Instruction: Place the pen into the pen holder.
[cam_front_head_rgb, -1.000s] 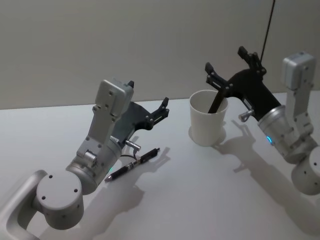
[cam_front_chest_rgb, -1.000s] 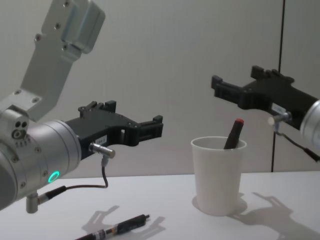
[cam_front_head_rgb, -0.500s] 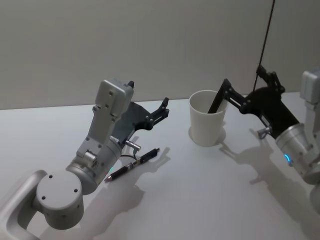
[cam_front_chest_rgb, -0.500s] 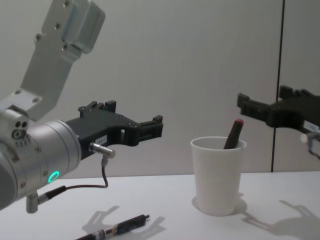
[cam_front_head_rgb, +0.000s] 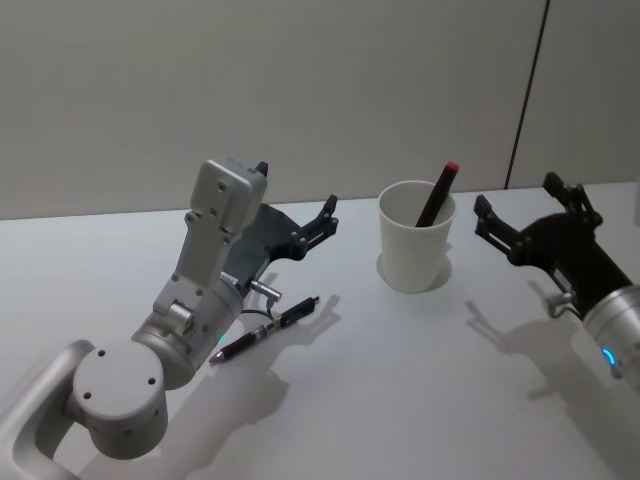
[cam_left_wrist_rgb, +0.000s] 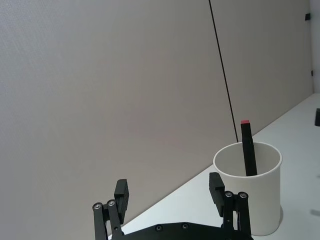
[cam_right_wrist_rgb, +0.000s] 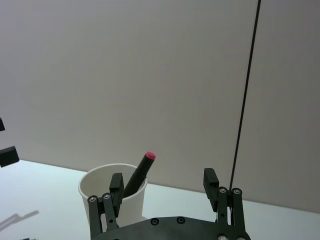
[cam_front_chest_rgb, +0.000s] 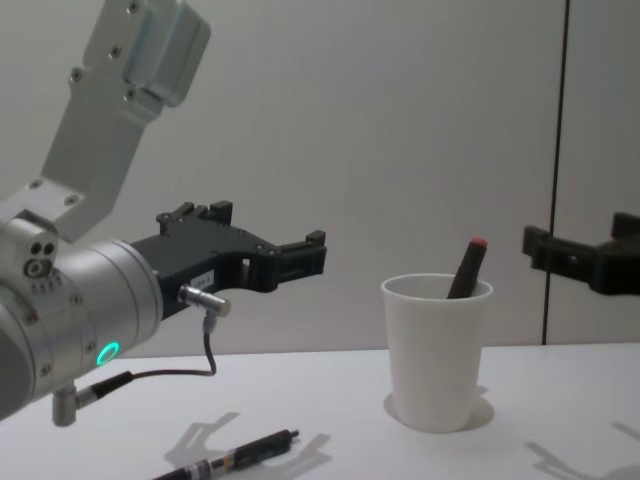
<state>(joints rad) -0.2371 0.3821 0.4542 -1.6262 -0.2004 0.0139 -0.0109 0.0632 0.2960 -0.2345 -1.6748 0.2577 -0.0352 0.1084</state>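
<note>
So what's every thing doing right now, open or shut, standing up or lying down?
Cup: standing upright on the table, one pen inside.
Red-tipped pen: in the cup, leaning on its rim, red end up.
Black pen: lying flat on the table by the left arm, not held.
Left pincer: open, empty, above the table.
Right pincer: open, empty, right of the cup, not touching it.

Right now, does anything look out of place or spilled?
One black pen lies loose on the table, below the jaws of the left arm, outside the cup. The cup stands upright with a red-tipped pen leaning inside; nothing spilled.
</note>
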